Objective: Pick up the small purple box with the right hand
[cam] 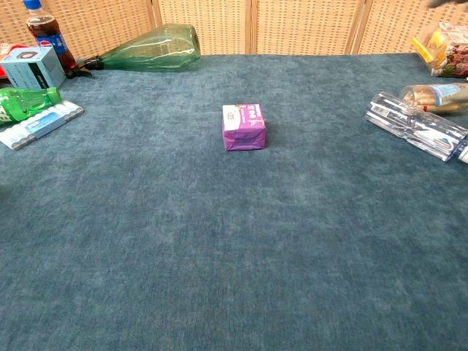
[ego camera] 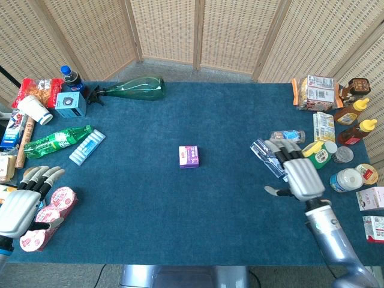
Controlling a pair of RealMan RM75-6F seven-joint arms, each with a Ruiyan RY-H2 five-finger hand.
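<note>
Our right hand (ego camera: 302,178), fingers spread and empty, hovers near the tabletop's right edge, well apart from the central box (ego camera: 188,156), so reach, grasp and lift remain.

Woven wicker screens (ego camera: 198,33) stand behind my table (ego camera: 150,204), which wears blue carpet; grey floor (ego camera: 180,66) beyond.

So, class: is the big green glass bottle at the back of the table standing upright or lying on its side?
Lying on its side: the green glass bottle stretches flat along the table.
</note>
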